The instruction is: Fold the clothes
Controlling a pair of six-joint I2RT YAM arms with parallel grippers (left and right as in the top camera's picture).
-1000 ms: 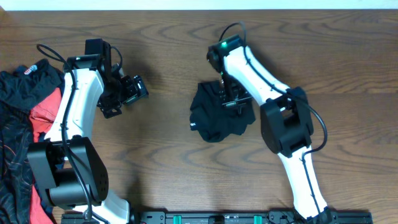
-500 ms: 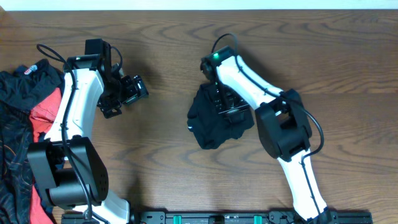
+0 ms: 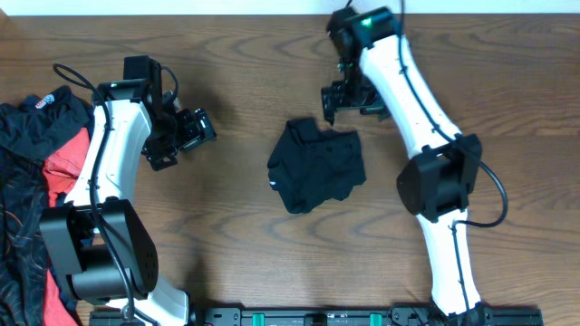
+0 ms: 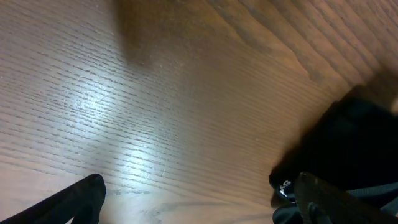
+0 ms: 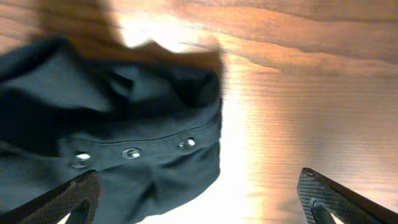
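black shirt [image 3: 317,166] lies bundled at table [image 3: 227,54] centre, where either gripper can reach. right gripper [image 3: 350,101] hovers just behind it, fingers spread, empty; left gripper [image 3: 184,140] spread too, nearer the pile [image 3: 32,172].

Right pincer [image 3: 350,104] off garment [image 3: 317,167] (jaws apart)

I see a dark brown wooden table [image 3: 227,54] with strong grain. Near its middle lies a black garment [image 3: 315,166], gathered into a compact bundle. At the left edge rests a pile of clothes [image 3: 23,136], a red piece [image 3: 65,158] between black ones. The pile reaches down to the near left corner.
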